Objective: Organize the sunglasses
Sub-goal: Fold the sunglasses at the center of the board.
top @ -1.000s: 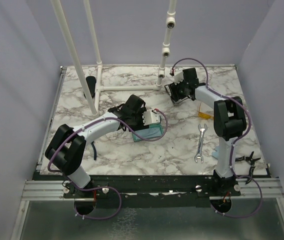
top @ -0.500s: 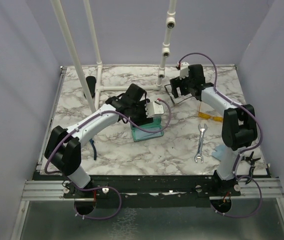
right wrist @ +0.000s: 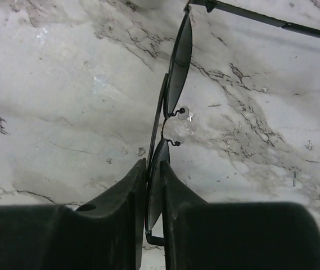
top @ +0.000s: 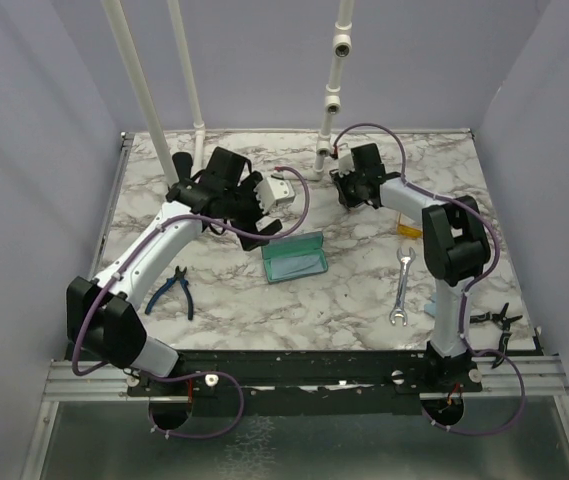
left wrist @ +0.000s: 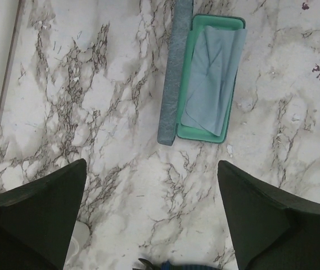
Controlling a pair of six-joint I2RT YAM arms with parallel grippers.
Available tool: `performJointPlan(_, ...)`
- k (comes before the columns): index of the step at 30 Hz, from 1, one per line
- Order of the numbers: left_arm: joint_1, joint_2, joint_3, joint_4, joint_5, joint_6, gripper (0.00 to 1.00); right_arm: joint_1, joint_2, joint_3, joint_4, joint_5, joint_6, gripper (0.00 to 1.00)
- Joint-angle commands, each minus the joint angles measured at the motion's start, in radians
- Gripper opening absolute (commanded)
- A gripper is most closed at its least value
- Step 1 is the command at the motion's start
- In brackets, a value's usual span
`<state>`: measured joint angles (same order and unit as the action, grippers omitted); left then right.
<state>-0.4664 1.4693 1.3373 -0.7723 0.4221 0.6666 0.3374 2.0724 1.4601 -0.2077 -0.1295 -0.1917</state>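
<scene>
Right gripper (right wrist: 153,169) clamped edge-on across one lens of wire-frame sunglasses (right wrist: 177,53), upper centre of top view. Pinch holds frame steady, prob. for carry to open case (left wrist: 171,73), mid-frame. Left gripper (left wrist: 151,174) jaws apart, empty, case in its view. Frame: thin dark wire, dark lenses, one temple unfolded. Yellow pair (top: 411,232) centre-right on worktop (top: 344,300), untouched.

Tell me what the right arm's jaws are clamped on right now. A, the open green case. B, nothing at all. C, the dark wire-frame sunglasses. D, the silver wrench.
C: in the right wrist view the right jaws are pinched shut on one lens of the dark wire-frame sunglasses.
</scene>
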Motion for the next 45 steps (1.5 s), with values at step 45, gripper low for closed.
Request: performJointPlan(45,-0.009,-0.561,-0.059,0.902,0.633,-0.939,0.72,0.347,-1.019,-0.525,1.101,-0.812,0.521,0.01)
